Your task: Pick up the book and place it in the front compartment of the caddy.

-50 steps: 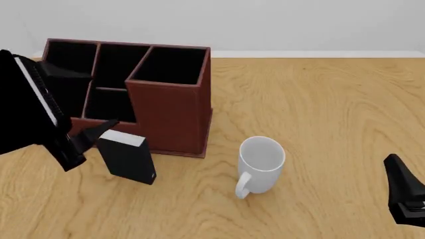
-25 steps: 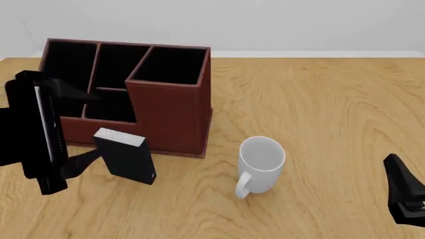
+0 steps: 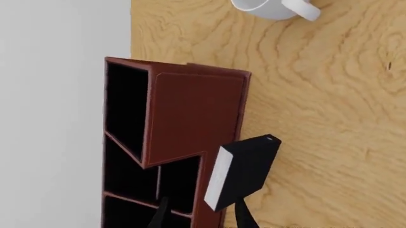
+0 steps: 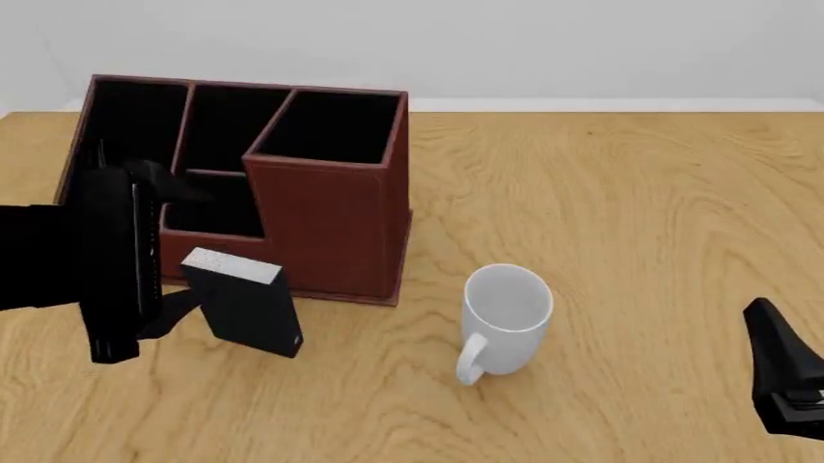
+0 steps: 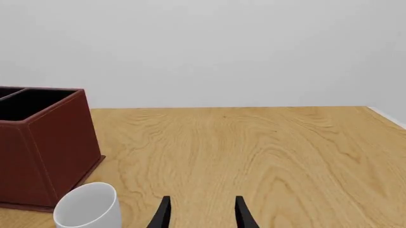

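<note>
Left gripper spread wide, fingertips straddling the near end of the book, contact not discernible. Book upright on the table, just before the caddy, left of the mug. Right gripper parted, empty.

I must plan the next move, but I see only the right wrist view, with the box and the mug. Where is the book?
Observer: The book stands slightly tilted on the table, just in front of the low part of the box, left of the mug.
Operator: Does the left gripper hold it?
Observer: No. The left gripper is open, with its fingers on either side of the book's near end.
Operator: Is the front compartment free?
Observer: Its visible part shows only black lining; the left arm hides some of it.
</note>
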`<action>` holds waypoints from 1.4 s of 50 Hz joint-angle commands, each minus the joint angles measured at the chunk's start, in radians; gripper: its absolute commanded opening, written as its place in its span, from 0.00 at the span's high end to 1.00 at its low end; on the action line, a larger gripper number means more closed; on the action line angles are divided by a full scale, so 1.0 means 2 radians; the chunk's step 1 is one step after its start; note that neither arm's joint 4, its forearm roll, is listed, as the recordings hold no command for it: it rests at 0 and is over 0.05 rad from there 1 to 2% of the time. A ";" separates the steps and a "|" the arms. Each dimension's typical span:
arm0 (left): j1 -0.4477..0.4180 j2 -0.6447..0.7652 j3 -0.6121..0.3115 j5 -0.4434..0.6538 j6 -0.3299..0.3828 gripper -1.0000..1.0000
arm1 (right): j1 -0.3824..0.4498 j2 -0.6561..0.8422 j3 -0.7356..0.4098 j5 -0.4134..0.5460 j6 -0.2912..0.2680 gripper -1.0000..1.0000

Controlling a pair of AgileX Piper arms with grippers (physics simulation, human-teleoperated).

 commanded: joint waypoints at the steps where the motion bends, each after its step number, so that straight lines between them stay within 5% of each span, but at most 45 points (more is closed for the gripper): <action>1: 0.006 0.022 0.003 -0.004 0.019 0.00 | 0.000 0.000 0.000 0.000 0.000 0.00; 70: -0.011 0.110 0.020 -0.072 0.033 0.00 | 0.000 0.000 0.000 0.000 0.000 0.00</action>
